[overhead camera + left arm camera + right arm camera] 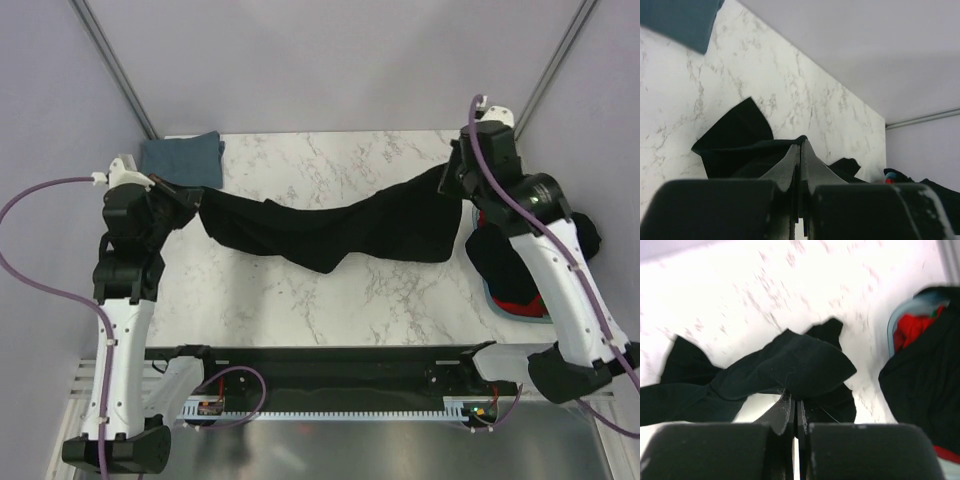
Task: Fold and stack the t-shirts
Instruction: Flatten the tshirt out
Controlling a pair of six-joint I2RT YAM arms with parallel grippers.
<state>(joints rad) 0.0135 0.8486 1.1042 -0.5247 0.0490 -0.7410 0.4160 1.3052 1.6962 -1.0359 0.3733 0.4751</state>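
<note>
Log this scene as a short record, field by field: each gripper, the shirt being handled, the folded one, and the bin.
left gripper: shut on one end of the black t-shirt
right gripper: shut on the other end
black t-shirt: stretched between both arms, middle sagging toward the marble table
folded blue shirt: lying flat at the table's far left corner
bin: at the table's right edge, holding a black garment and a red garment
</note>
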